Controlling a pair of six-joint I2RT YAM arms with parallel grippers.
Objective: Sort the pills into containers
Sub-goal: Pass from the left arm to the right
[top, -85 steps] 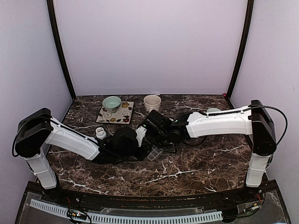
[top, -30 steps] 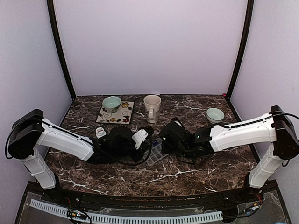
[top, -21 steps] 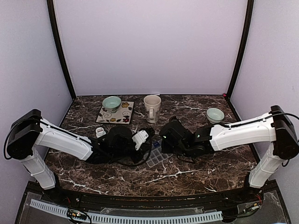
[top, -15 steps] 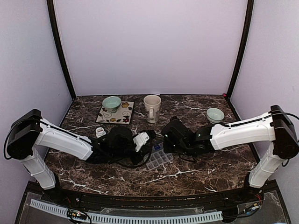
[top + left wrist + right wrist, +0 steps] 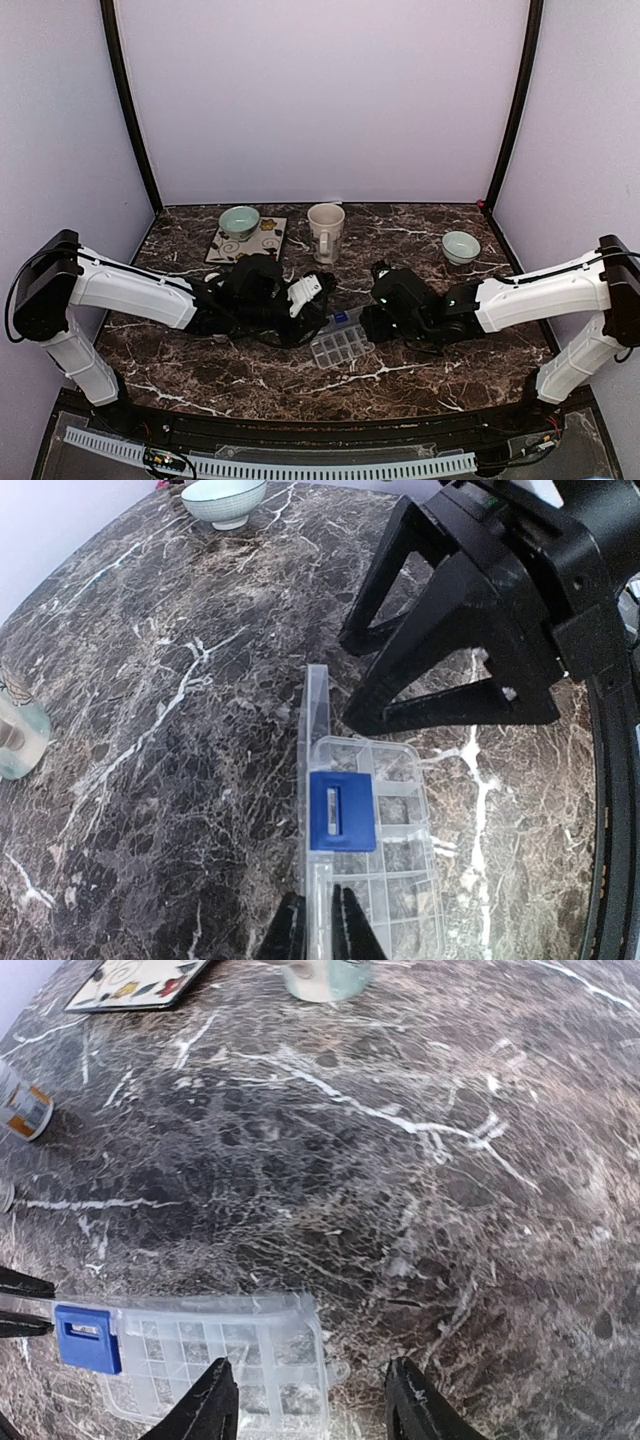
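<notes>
Setting: A dark, white-veined marble surface (image 5: pixel 400 375) fills a lilac-walled booth, with both arms leaning in toward its middle.
Top view, organizer: The clear pill organizer (image 5: pixel 338 345) is held up off the table between the arms, near the front centre, with its blue clasp (image 5: pixel 340 316) on the far side.
Top view, hands: The left hand (image 5: pixel 325 308) meets the clasp side, while the right hand (image 5: pixel 368 320) sits just beside the right end.
Top view, surroundings: A cream mug (image 5: pixel 325 228), a green bowl (image 5: pixel 240 220) on a flowered tile (image 5: pixel 265 243) and a second bowl (image 5: pixel 459 246) stand well behind.
Left wrist: The left hand (image 5: pixel 318 930) is almost closed, nipping a thin clear edge of the organizer (image 5: pixel 380 880) by the clasp (image 5: pixel 342 812). Whether that edge is lid or wall cannot be told.
Right wrist: The right hand (image 5: pixel 310 1410) stands with jaws apart, gripping nothing, and the organizer's (image 5: pixel 200 1360) corner lies under one of its fingers (image 5: pixel 215 1405). A pill bottle (image 5: pixel 18 1100) sits at the frame's left edge.
Handling: The organizer is probably light, stiff thin plastic, slick on polished stone and quick to skid. A wall or rim looks the safest hold, since the hinge and lid seem fragile.
In the way: The two hands crowd each other over the tray, and no pills are visible.
</notes>
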